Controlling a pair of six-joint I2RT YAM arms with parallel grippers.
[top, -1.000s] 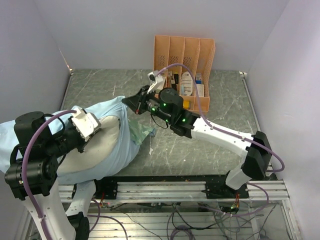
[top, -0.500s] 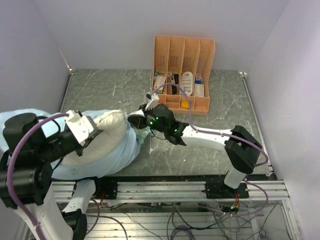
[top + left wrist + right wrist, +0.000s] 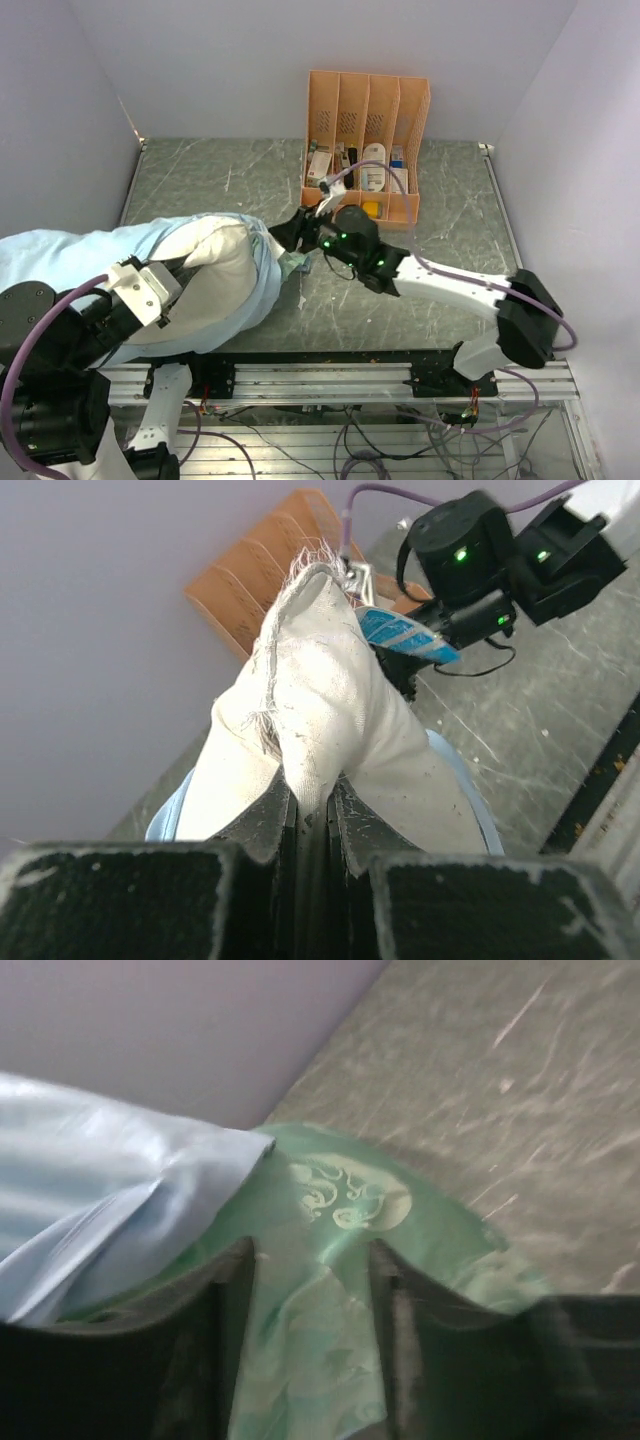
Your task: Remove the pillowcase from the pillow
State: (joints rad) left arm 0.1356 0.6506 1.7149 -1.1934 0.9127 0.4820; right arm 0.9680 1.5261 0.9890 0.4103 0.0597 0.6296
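Top external view: a big plump off-white stuffed pillow (image 3: 218, 262) lies at the near left of the grey marbled table (image 3: 450, 200), partly out of a thin, limp pillowcase (image 3: 70, 255) that is light blue on the face turned up.
Pillow: its bare end points toward the middle of the table. The rest is hidden under the blue cloth, which runs off the table's left edge.
Pillowcase: the blue cloth wraps the pillow's far and near sides. A small crumpled flap of its shiny mint-green face (image 3: 293, 264) lies on the table just right of the pillow's bare end.
Left gripper (image 3: 312, 815): the two dark fingers are pressed close together on a fold of the pillow's off-white fabric (image 3: 320, 700), which rises from them in a ridge with a frayed edge. In the overhead view this gripper (image 3: 180, 270) sits on the pillow's near left part.
Right gripper (image 3: 310, 1300): the fingers (image 3: 235, 1300) stand a narrow way apart, with mint-green, pale-swirled cloth (image 3: 345, 1200) between and beyond them. They are opening and do not pinch it. From above, the gripper (image 3: 287, 233) is over the green flap, beside the pillow's end.
Orange slotted file rack (image 3: 367, 145): upright at the far edge of the table with small items in its compartments, apart from the pillow.
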